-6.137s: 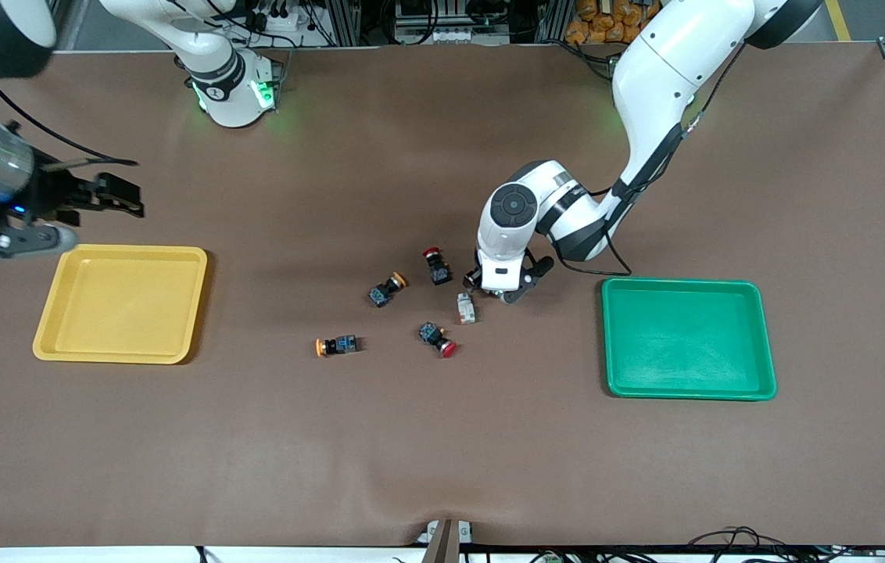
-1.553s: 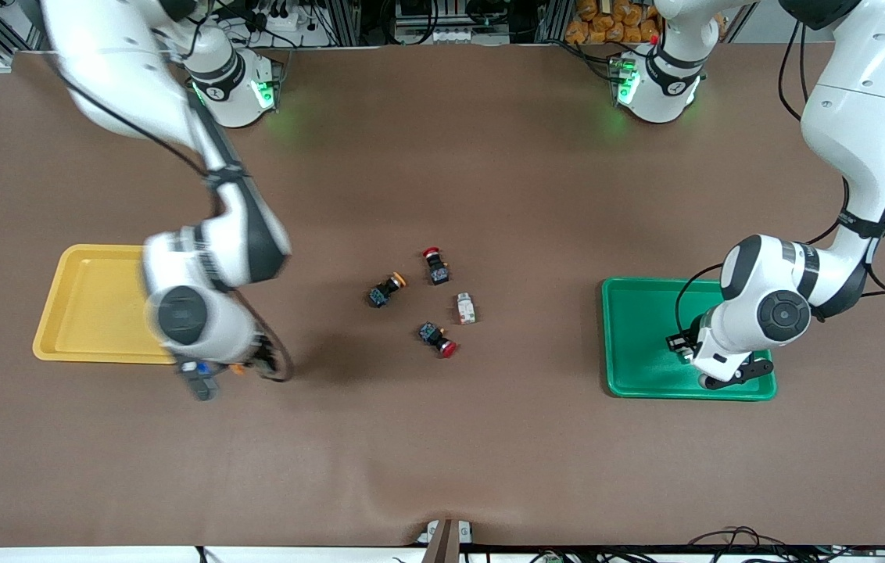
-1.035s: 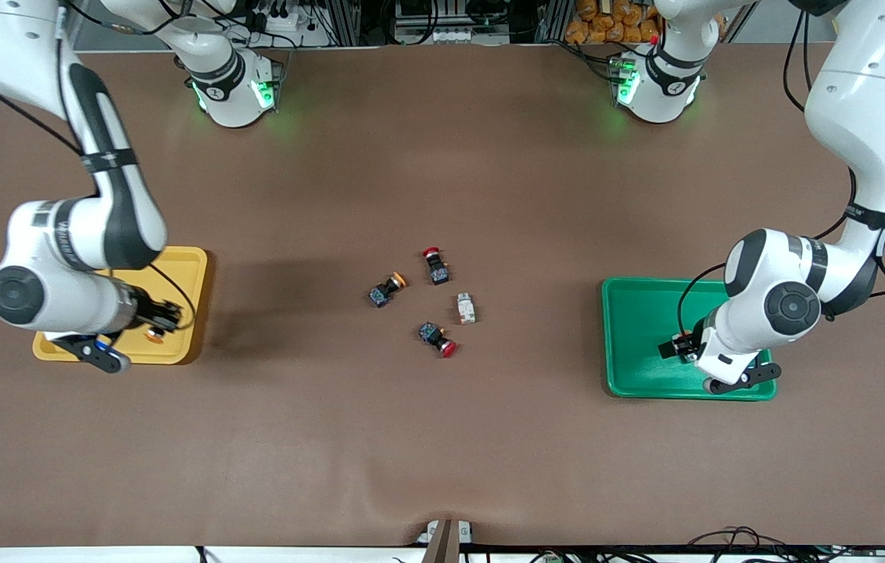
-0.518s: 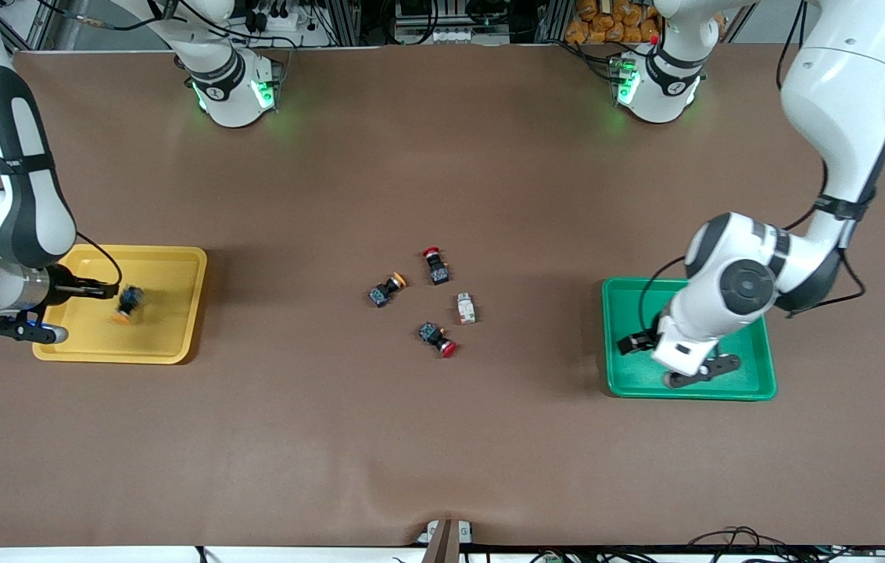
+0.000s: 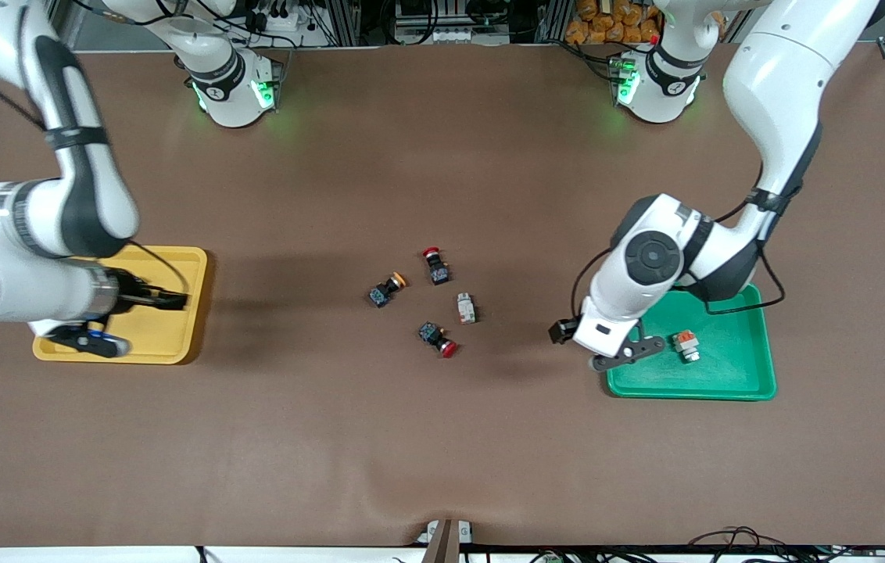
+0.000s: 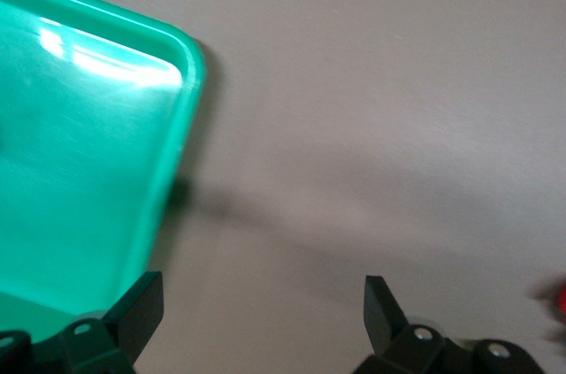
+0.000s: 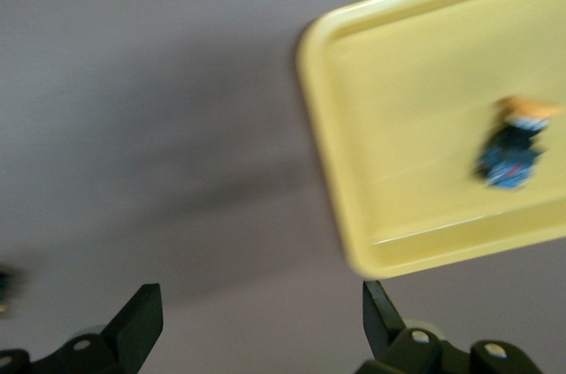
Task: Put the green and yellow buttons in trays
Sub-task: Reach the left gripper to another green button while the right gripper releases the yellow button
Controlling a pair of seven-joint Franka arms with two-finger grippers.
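Note:
The yellow tray (image 5: 177,259) lies toward the right arm's end of the table. One black-blue, orange-capped button (image 7: 515,148) rests loose in it; my arm hides that button in the front view. My right gripper (image 5: 131,320) hangs open and empty over the tray's (image 7: 323,126) edge. The green tray (image 5: 728,383) lies toward the left arm's end, with a white-and-orange button (image 5: 686,345) in it. My left gripper (image 5: 599,344) is open and empty over the table beside that tray (image 6: 80,153). Mid-table lie another yellow-capped button (image 5: 386,290) and a white-bodied button (image 5: 466,309).
Two black switches with red caps lie mid-table among the buttons, one (image 5: 435,266) farther from the front camera and one (image 5: 438,339) nearer. A wide stretch of brown mat separates this cluster from each tray. Both arm bases stand along the table's back edge.
My right gripper opened and let the yellow-capped button drop into the yellow tray, then swung toward the tray's inner edge. My left gripper moved off the green tray toward mid-table, leaving the white-and-orange button there.

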